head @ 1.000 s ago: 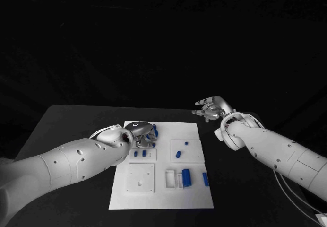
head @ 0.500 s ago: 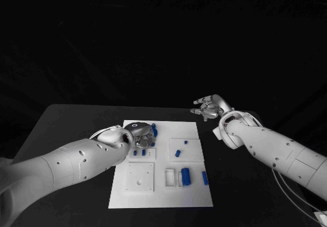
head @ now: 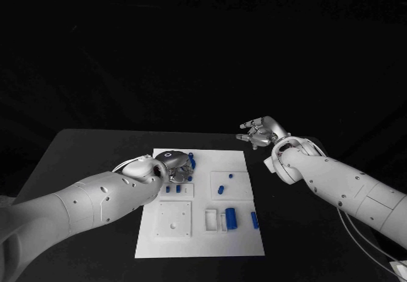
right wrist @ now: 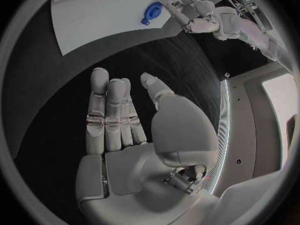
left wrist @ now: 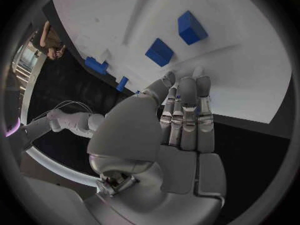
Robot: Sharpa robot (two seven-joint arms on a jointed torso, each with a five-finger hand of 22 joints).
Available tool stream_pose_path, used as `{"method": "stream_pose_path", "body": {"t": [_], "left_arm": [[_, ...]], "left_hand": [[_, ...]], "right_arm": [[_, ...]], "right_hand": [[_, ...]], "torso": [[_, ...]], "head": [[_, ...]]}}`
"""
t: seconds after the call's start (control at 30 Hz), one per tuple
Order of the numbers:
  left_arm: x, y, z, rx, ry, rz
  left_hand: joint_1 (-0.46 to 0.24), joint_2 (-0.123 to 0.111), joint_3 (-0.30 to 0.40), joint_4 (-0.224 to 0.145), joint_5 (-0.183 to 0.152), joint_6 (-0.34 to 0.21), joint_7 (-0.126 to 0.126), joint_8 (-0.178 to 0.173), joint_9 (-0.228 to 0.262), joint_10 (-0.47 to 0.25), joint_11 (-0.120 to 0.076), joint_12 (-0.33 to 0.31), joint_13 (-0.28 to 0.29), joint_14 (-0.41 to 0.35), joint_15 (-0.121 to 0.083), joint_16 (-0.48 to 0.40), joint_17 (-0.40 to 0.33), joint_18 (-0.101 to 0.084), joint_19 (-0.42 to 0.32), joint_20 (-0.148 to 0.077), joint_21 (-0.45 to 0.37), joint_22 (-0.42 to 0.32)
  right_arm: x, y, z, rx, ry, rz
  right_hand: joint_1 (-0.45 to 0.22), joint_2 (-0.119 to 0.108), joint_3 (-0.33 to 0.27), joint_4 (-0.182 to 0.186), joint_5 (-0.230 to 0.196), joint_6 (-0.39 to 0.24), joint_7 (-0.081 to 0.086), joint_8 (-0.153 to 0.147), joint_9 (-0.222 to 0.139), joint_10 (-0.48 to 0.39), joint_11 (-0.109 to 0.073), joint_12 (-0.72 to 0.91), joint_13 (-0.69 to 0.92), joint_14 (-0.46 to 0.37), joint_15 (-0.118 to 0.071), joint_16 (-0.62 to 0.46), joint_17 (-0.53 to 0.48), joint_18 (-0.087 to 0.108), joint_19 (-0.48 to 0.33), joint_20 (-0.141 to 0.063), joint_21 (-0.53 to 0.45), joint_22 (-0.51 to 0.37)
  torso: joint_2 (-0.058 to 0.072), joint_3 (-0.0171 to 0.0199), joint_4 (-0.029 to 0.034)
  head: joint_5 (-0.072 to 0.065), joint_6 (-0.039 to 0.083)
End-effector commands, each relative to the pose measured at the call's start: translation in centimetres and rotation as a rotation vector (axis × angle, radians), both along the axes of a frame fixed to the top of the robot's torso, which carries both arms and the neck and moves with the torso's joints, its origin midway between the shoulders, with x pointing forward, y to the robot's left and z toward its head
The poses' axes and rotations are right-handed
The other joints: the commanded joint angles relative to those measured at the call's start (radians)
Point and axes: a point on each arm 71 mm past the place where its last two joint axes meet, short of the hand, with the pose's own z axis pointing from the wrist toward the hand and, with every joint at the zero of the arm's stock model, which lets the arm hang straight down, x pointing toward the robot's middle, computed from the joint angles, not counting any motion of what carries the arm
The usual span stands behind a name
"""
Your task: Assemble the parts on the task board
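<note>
Left hand working at the upper left corner of the board; right hand idle.

Left silver many-fingered hand [head: 176,168] sits over the upper left part of the flat white rectangular task board [head: 199,249], fingers curled together beside a small blue upright part [head: 192,158]; whether it actually grips that part cannot be told, since the fingers hide the contact. Right silver many-fingered hand [head: 262,133] hangs above the black table [head: 76,158] off the board's upper right corner, fingers spread, holding nothing. Loose small blue parts lie mid-frame: a short peg [head: 221,189], a larger cylinder [head: 232,218] beside a pale slot, a slim piece [head: 254,220] beside it. Risk, as a judgement: with contact unseen, a misaligned push could tip the upright part or shift the board, displacing the loose parts.
</note>
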Motion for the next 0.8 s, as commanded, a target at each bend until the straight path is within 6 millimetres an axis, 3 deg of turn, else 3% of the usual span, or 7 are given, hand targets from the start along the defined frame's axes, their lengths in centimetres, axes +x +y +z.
{"method": "stream_pose_path", "body": {"t": [0.03,0.5,0.6,0.8], "left_arm": [[-0.41,-0.48,-0.78,0.016,0.038,-0.02],[-0.91,-1.28,-1.05,0.022,0.07,-0.053],[-1.0,-1.4,-1.1,0.024,0.077,-0.058],[-1.09,-1.48,-1.16,0.027,0.085,-0.063]], "left_hand": [[-0.006,-0.002,0.007,0.003,0.005,-0.002,-0.001,-0.005,-0.001,0.001,-0.001,-0.004,-0.001,0.008,0.0,0.005,-0.001,0.012,0.0,0.002,-0.001,0.017],[-0.008,0.001,0.016,0.003,0.003,0.017,0.0,-0.005,-0.001,0.015,-0.008,-0.004,-0.001,0.022,-0.007,0.031,0.007,0.006,0.003,-0.006,0.009,0.018],[-0.006,-0.001,0.026,-0.004,0.049,0.018,0.002,-0.005,-0.001,0.014,-0.007,-0.004,-0.002,0.02,-0.008,0.038,0.01,0.007,0.001,-0.008,0.02,0.02],[-0.015,-0.004,0.038,-0.013,0.053,0.019,0.002,-0.005,-0.001,0.015,-0.007,-0.004,-0.002,0.017,-0.007,0.048,0.01,0.01,-0.01,-0.007,0.046,0.019]], "right_arm": [[-0.03,0.17,0.09,0.003,-0.011,0.008],[-0.01,0.24,0.06,0.004,-0.011,0.009],[-0.01,0.24,0.06,0.004,-0.011,0.009],[0.0,0.22,0.04,0.004,-0.01,0.008]], "right_hand": [[-0.009,0.002,0.005,0.002,0.007,0.006,0.001,0.0,0.0,-0.003,-0.003,0.006,-0.001,-0.008,0.002,0.006,-0.001,0.003,0.033,-0.005,-0.003,-0.001],[-0.01,0.003,0.008,-0.003,0.007,0.01,0.001,0.0,0.0,-0.004,-0.003,0.008,-0.005,-0.008,0.001,0.007,-0.003,0.003,0.033,-0.005,-0.002,-0.001],[-0.01,0.003,0.008,-0.003,0.007,0.01,0.001,0.0,0.0,-0.004,-0.003,0.008,-0.005,-0.008,0.001,0.007,-0.003,0.003,0.033,-0.005,-0.002,-0.001],[-0.01,0.003,0.008,-0.003,0.007,0.01,0.001,0.0,0.0,-0.004,-0.003,0.008,-0.005,-0.008,0.001,0.007,-0.003,0.003,0.033,-0.005,-0.002,-0.001]], "torso": [[0.0,0.0001,0.0004],[0.0,-0.0006,0.0005],[0.0,-0.0006,0.0006],[-0.001,-0.0007,0.0011]], "head": [[-0.001,0.0],[-0.003,-0.002],[-0.003,-0.002],[-0.004,-0.002]]}}
